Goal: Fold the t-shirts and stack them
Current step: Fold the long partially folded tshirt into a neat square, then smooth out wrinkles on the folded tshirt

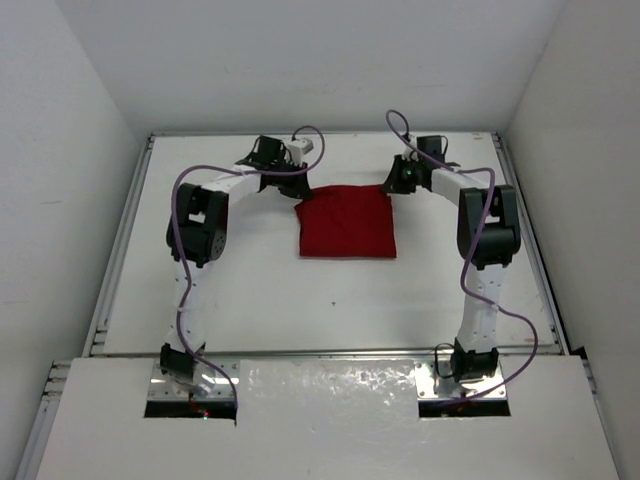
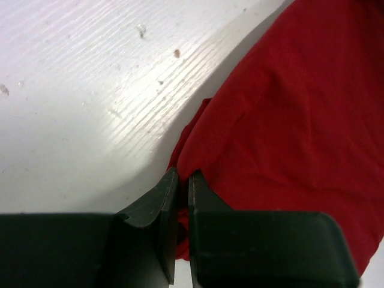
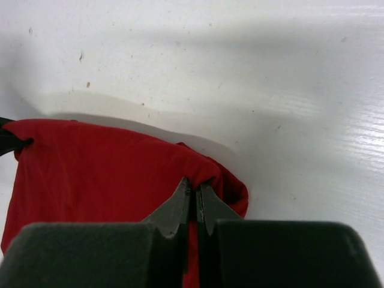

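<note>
The dark red t-shirt (image 1: pixel 346 222) lies on the white surface (image 1: pixel 300 310) as a roughly square folded packet, towards the far side and midway between the two arms. The left pincer (image 2: pixel 182 177) is drawn down to a narrow slit on the packet's far left corner, with red cloth showing in the gap. The right pincer (image 3: pixel 195 183) is fully shut on the far right corner, where the edge bunches into a small hump. Gripping both far corners at once (one arm to each) looks meant to keep that edge taut and level, so the fold just laid sits without skewing before the pincers let go
</note>
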Available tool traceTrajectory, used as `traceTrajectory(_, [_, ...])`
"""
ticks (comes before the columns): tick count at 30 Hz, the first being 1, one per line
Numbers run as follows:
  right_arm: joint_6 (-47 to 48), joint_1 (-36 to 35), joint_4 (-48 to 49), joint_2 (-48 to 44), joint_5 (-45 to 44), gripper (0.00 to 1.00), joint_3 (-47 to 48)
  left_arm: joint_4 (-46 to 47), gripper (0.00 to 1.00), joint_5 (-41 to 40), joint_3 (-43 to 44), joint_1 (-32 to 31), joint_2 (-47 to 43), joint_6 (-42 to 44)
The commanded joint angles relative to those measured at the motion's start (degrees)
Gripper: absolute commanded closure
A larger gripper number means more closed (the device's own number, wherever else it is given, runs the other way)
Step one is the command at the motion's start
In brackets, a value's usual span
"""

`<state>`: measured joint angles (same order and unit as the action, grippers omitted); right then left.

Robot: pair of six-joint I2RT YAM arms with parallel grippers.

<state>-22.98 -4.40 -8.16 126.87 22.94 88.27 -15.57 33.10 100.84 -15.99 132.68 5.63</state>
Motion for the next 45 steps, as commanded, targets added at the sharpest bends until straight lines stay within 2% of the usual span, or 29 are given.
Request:
traceTrajectory(1, [-1.45,0.62,3.33,-0.22,-1.14,0.97,2.78,0.19,1.00,-0.76,1.64,1.31,0.38,-0.79])
traceTrajectory(5, [-0.40,0.62,0.87,1.10,-3.32,0.93,4.46,0.54,1.00,-1.55,2.17,1.31,0.73,-1.50])
traceTrajectory(6, [-0.22,0.62,0.35,1.01,-3.95,0.89,4.11,0.28,1.00,-1.81,2.52,1.31,0.91,-1.67])
traceTrajectory(8, [0.13,0.80,-0.36,1.19,-4.48,0.75,4.37,-0.42,0.79,-2.69,4.27,1.31,1.26,-2.11])
traceTrajectory(9, [0.39,0.80,-1.14,1.54,-4.48,0.64,5.06,-1.55,0.12,-3.13,4.98,1.40,1.87,-2.20])
traceTrajectory(10, [0.66,0.80,-1.59,1.71,-4.48,0.62,5.51,-2.09,0.01,-3.57,6.81,1.49,2.14,-2.37])
traceTrajectory(14, [2.67,0.63,-4.22,0.49,-5.53,0.53,7.97,-3.50,0.00,-4.71,12.44,2.89,2.23,-3.95])
traceTrajectory(19, [3.82,0.63,-9.14,-4.77,-11.67,0.52,10.26,-3.15,0.00,-5.76,16.94,6.14,-0.75,-7.92])
traceTrajectory(21, [3.82,-0.16,-11.26,-6.89,-14.14,0.59,8.86,-4.73,0.00,-5.95,16.33,6.06,-4.09,-5.99])
traceTrajectory(22, [3.82,-0.51,-11.00,-9.60,-14.85,0.66,7.46,-4.82,0.00,-5.34,14.06,5.71,-5.40,-5.98])
traceTrajectory(23, [3.13,-1.74,-9.08,-11.01,-14.85,0.83,3.88,-4.82,0.00,-4.55,12.38,4.23,-8.46,-4.67])
traceTrajectory(24, [2.51,-2.44,-7.24,-12.42,-14.33,0.90,1.84,-4.82,0.00,-3.41,10.54,3.25,-10.06,-1.88])
traceTrajectory(26, [-0.56,-4.28,1.25,-15.85,-9.86,1.00,-4.99,-4.90,0.01,-0.60,4.74,-0.69,-12.97,1.30])
traceTrajectory(27, [-2.23,-4.64,4.70,-16.47,-7.84,1.00,-6.86,-4.64,0.04,1.33,3.24,-1.67,-13.32,1.58])
traceTrajectory(29, [-8.09,-5.17,11.81,-16.22,-4.06,1.00,-9.86,-3.42,0.15,4.06,0.16,-3.95,-12.54,1.06])
traceTrajectory(30, [-9.09,-5.26,12.72,-15.61,-3.69,1.00,-9.96,-3.24,0.40,4.95,-0.02,-4.40,-11.67,0.44])
traceTrajectory(31, [-9.62,-5.44,12.73,-14.82,-3.69,1.00,-9.52,-3.76,0.56,5.22,0.58,-4.84,-10.70,0.52])
traceTrajectory(32, [-10.06,-5.61,11.52,-14.03,-4.65,1.00,-8.65,-4.55,0.81,5.22,1.28,-5.28,-8.34,0.52])
traceTrajectory(33, [-10.41,-5.53,11.33,-12.54,-4.83,1.00,-8.38,-6.38,1.00,4.35,1.99,-5.46,-7.36,1.05])
traceTrajectory(39, [-14.81,-5.53,15.28,-6.56,-4.48,1.00,-8.38,-8.08,0.98,-2.85,5.59,-5.90,-1.82,4.57])
traceTrajectory(41, [-15.86,-5.53,17.04,-5.58,-5.62,1.00,-9.34,-4.06,0.94,-4.53,5.42,-5.81,-0.94,3.78])
traceTrajectory(45, [-15.60,-5.18,17.31,-3.39,-9.57,1.00,-9.70,3.78,0.94,-9.44,4.72,-5.02,-0.50,0.62])
